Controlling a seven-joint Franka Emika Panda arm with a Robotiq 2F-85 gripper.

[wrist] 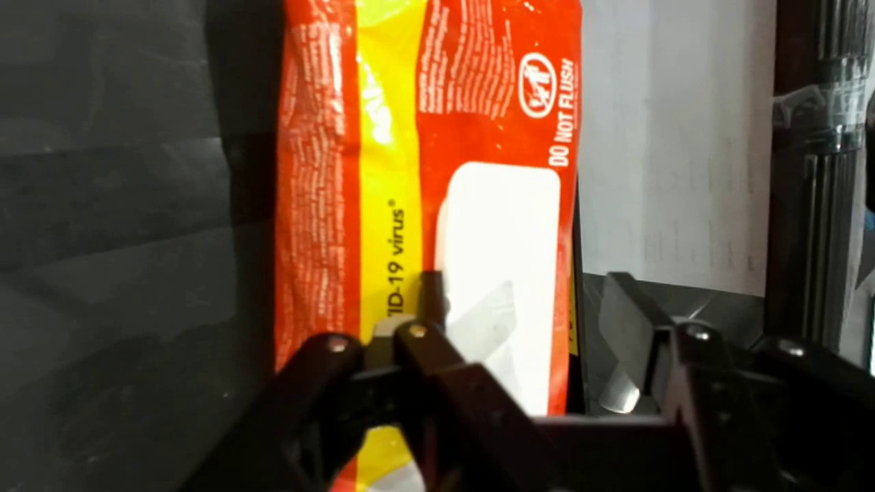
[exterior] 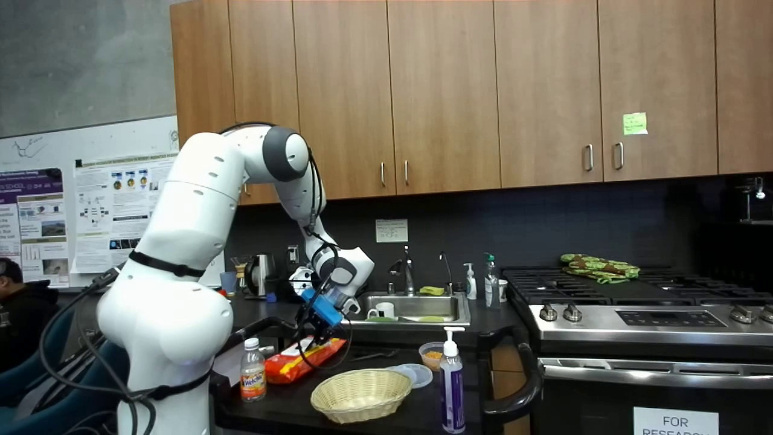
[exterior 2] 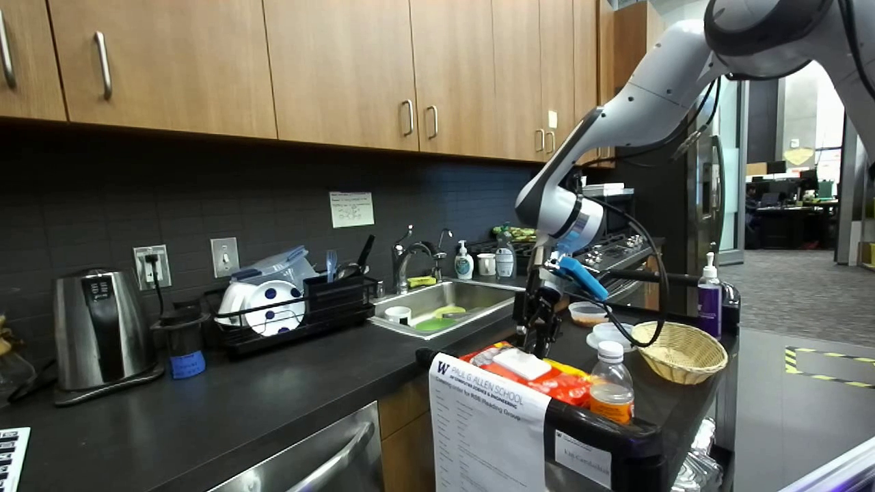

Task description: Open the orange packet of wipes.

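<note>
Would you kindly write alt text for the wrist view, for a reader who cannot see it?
The open pincer, at the bottom, spans the width of the white lid on an orange packet with a yellow stripe; the lid looks shut. Right of the packet is white paper; left, a dark surface.

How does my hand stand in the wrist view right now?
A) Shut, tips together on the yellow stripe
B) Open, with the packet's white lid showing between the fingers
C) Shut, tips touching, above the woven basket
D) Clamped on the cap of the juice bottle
B: the wrist view shows the hand open, its fingers well apart and the white lid of the orange packet of wipes between them.
</note>
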